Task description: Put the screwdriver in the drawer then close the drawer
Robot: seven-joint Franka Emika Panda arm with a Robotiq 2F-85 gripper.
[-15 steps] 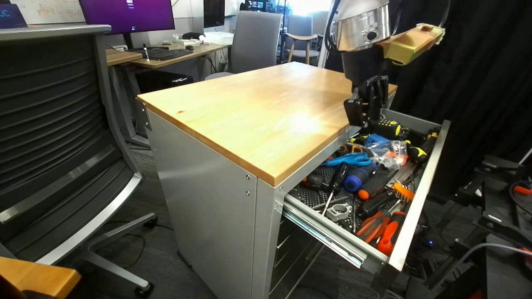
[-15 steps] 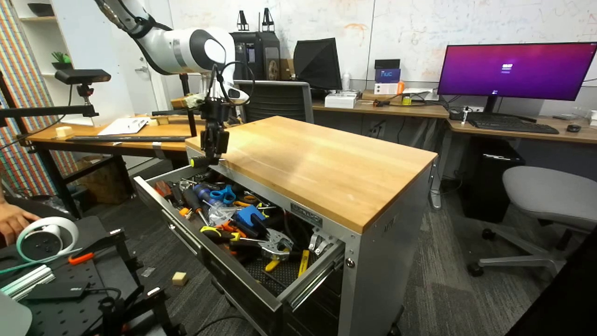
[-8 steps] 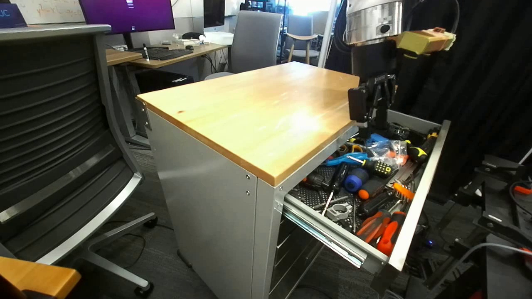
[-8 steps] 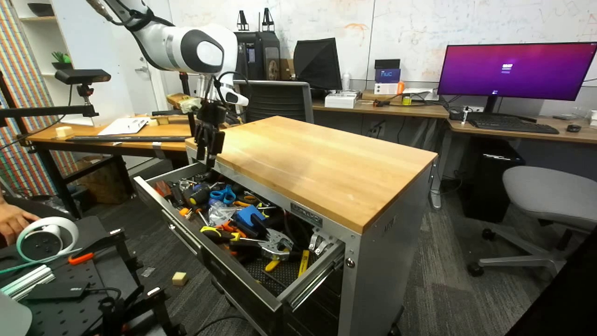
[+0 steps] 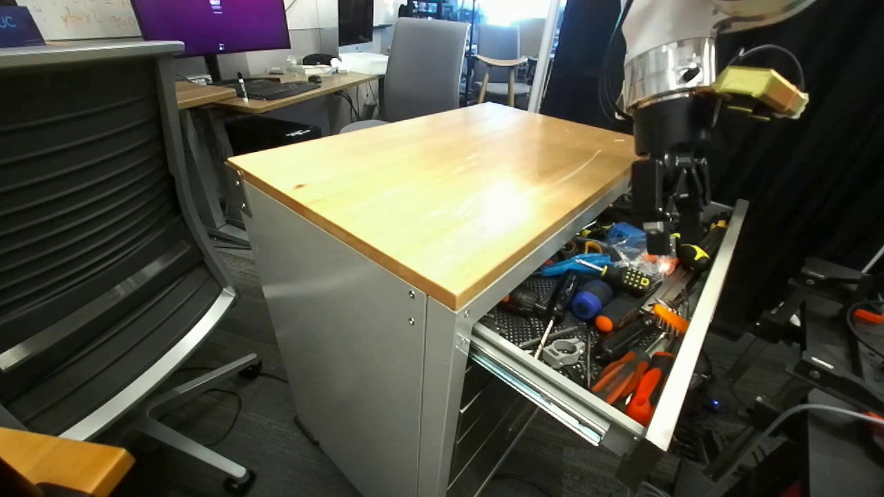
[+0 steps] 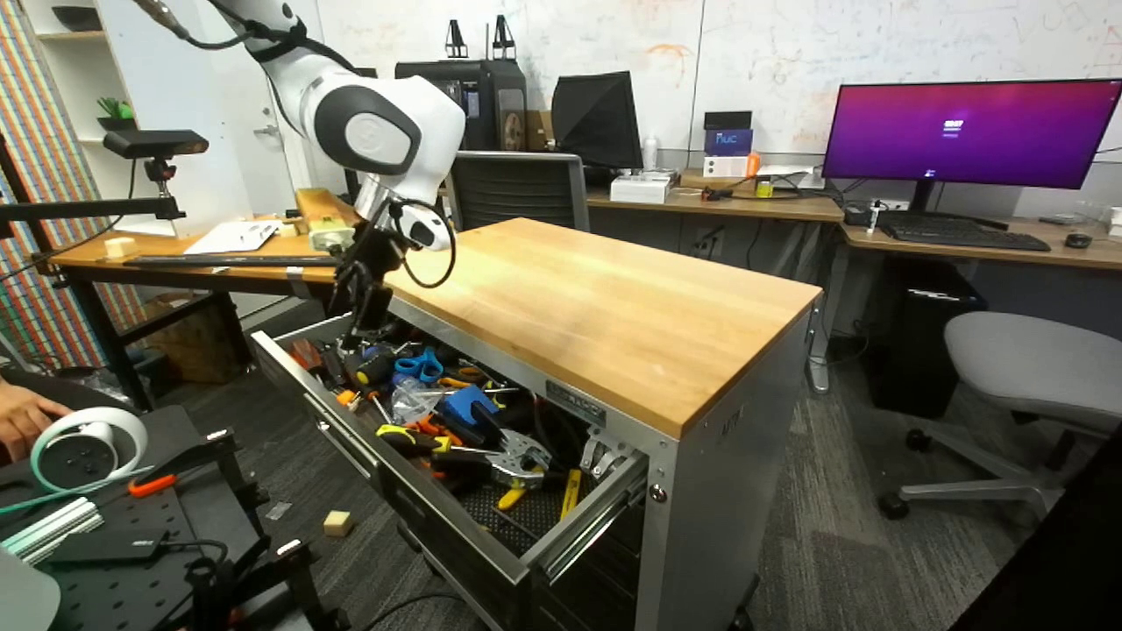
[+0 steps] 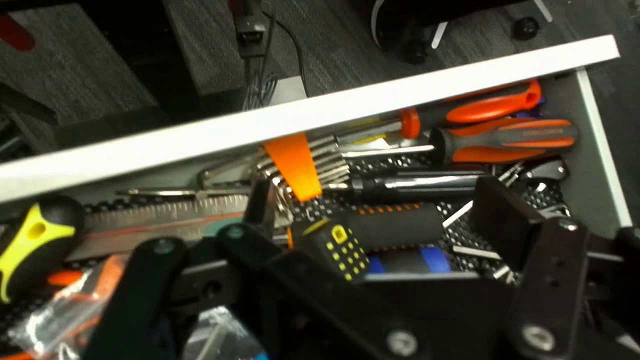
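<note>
The screwdriver [image 5: 630, 279], stubby and black with yellow dots, lies on other tools inside the pulled-out drawer [image 5: 699, 324]. In an exterior view its yellow-tipped handle [image 6: 372, 370] shows close to the blue scissors. The wrist view shows the dotted end of the screwdriver [image 7: 341, 247], its lower part hidden by my gripper's linkage. My gripper [image 7: 384, 215] is open, its fingers wide apart and no object held. It hangs tilted over the drawer, near the tools, as an exterior view shows the gripper [image 6: 363, 321]. The light-grey drawer front [image 7: 300, 118] runs across the wrist view.
Orange-handled tools [image 7: 520, 140], blue scissors [image 5: 579, 264] and a clear plastic bag [image 5: 632, 252] crowd the drawer. The wooden cabinet top [image 5: 442, 179] borders it. A dark cart [image 6: 131, 543] stands in front of the cabinet, where a person's hand [image 6: 26, 416] shows.
A second ago my gripper held the screwdriver above the drawer. It has since opened, the screwdriver has dropped among the tools, and the gripper has moved toward the drawer front, tilting.
</note>
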